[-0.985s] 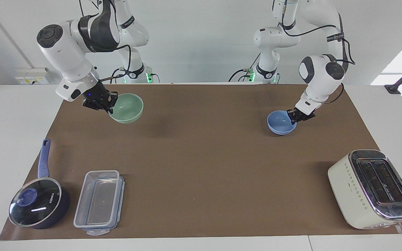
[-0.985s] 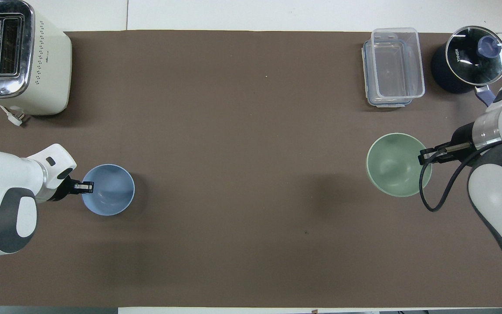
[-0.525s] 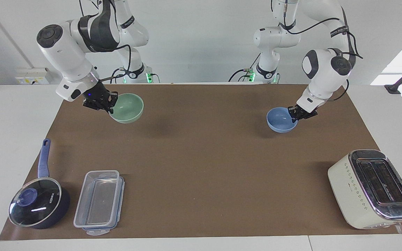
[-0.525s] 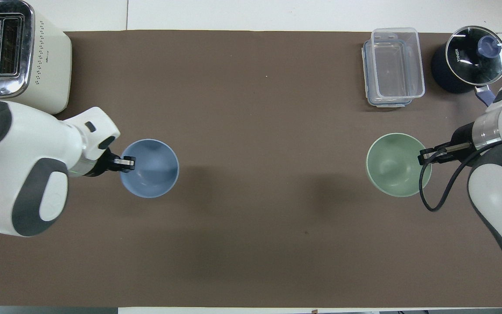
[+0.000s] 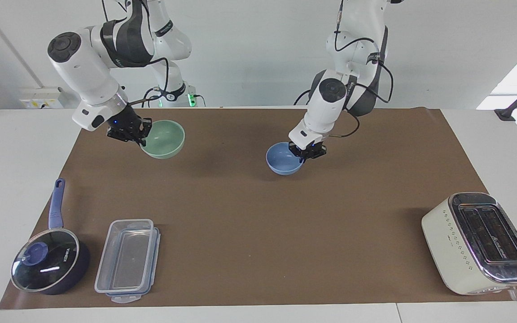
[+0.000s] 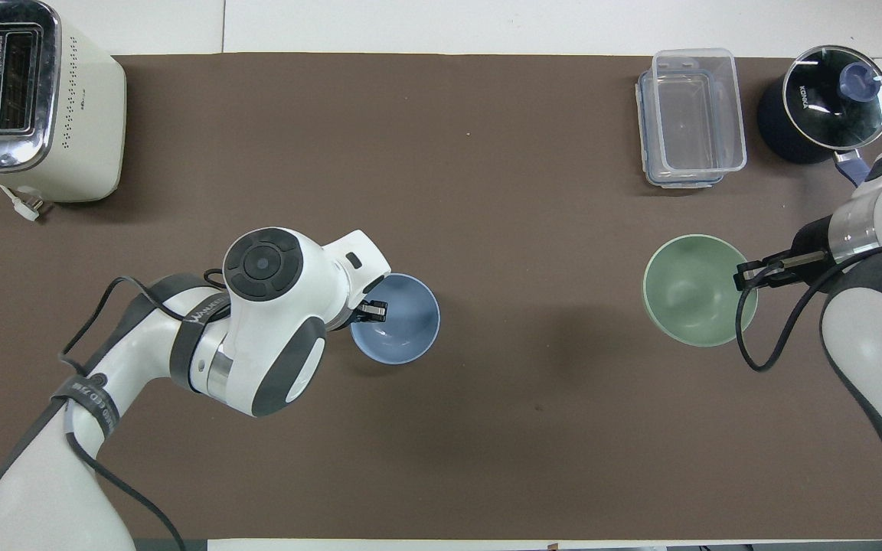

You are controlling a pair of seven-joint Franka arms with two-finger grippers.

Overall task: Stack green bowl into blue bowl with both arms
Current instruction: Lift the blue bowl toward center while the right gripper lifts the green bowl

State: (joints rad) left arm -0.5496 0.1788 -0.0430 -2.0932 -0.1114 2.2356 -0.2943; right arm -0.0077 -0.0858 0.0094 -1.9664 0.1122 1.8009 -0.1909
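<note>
Across the facing view from its left edge, the right pincer (image 5: 141, 133) came first, clamped on the rim of the green bowl (image 5: 163, 139), at the side toward that arm's own end of the counter (image 5: 249, 233). The bowl sat tipped and seemed to hang a little clear of the brown mat (image 5: 258, 215), its shadow lying apart from it, toward the middle of the mat.

Toward the middle, the left pincer (image 5: 305, 153) was clamped on the rim of the blue bowl (image 5: 284, 159), upright and low over the centre of the mat; whether it touched the mat could not be told. The two bowls were well apart.

Farther from the robots stood a lidded saucepan (image 5: 48, 264) and a clear plastic box (image 5: 127, 260) at the right arm's end, and a toaster (image 5: 480, 242) at the left arm's end, all out of the way.

By my reading, the step in hand was bringing both gripped bowls together at the centre. The next move would call for settling the blue bowl flat, then carrying the green one level over it and lowering it inside before the right pincer let go. A tilted rim might catch.
</note>
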